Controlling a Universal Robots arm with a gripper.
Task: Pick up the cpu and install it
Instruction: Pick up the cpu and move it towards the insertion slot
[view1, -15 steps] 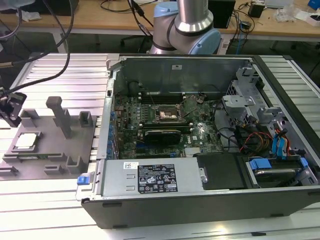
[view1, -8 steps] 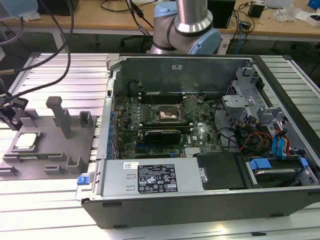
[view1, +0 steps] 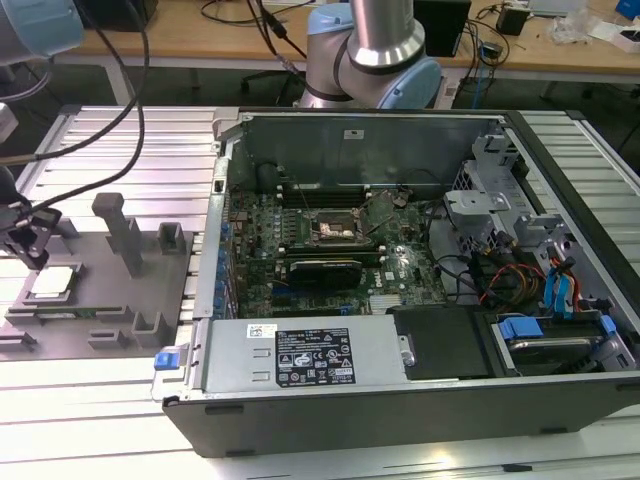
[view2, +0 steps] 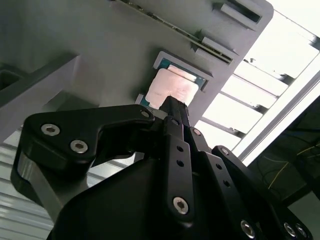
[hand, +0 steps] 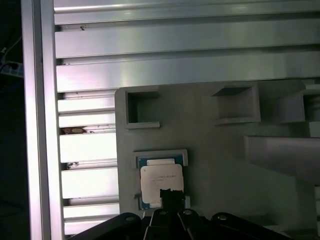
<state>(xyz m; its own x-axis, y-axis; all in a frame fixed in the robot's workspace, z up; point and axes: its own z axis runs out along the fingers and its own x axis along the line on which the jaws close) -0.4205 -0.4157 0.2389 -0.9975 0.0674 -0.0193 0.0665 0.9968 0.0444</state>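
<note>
In the exterior view, the silver-and-blue robot arm (view1: 372, 45) is standing behind the open dark metal computer case (view1: 400, 405). Its black gripper (view1: 35, 258) is being held low at the exterior view's far left, just above the small pale silver square cpu (view1: 52, 283). The cpu is lying flat on the grey plastic fixture plate (view1: 110, 295), well apart from the case.

In the second wrist view, the gripper (view2: 174, 102) is being pointed at the cpu (view2: 176, 85), which is seated in a recess of the plate (view2: 100, 40).

In the first wrist view, the cpu's (hand: 160, 180) near edge is being overlapped by the gripper (hand: 171, 194). The gripper is closed, holding nothing; whether it is touching the cpu cannot be told.
</note>
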